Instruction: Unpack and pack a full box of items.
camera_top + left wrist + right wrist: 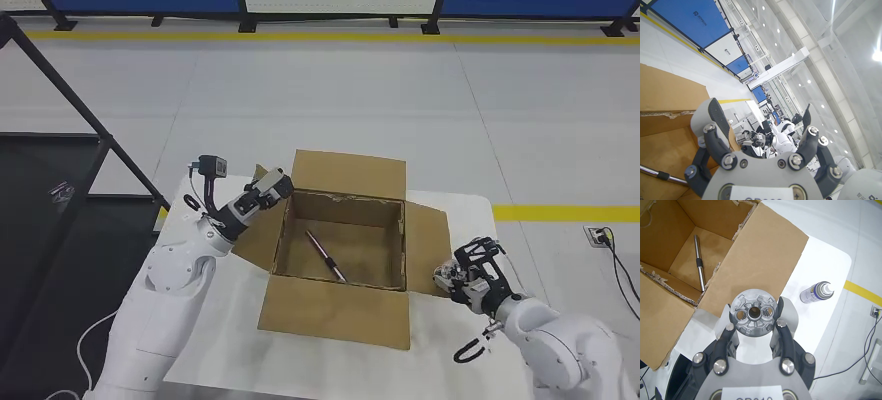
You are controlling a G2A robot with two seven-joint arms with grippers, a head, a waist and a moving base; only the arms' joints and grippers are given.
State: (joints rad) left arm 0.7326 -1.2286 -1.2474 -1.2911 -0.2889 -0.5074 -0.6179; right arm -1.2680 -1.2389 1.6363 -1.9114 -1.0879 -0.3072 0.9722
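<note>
From above, the cardboard box (pixel 340 305) is sitting open in the middle of the white table (pixel 462 212), flaps splayed outward. A steel rod (pixel 326 256) is lying slantwise on its floor. The left gripper (pixel 272 187) is hanging at the box's left flap, and the right gripper (pixel 450 276) is hanging just outside the right flap.

At the left wrist, the left gripper (pixel 761 106) is showing its jaws spread wide with nothing between them. One finger (pixel 717 117) is sitting right at the flap's edge, though I cannot tell whether it is touching.

At the right wrist, the right gripper (pixel 755 313) is clamping a cast metal hub disc (pixel 745 306) by its rim, over the table beside the flap. A spray can (pixel 815 292) is standing nearby.

The disc is looking dense and rigid, probably heavy for its size. Its smooth rim is likely to slip, so a firm grip straight across the diameter is suiting it. The polished rod is likely to roll and slide, and the dark band (pixel 699 262) at its middle is offering the best hold, taken crosswise.
</note>
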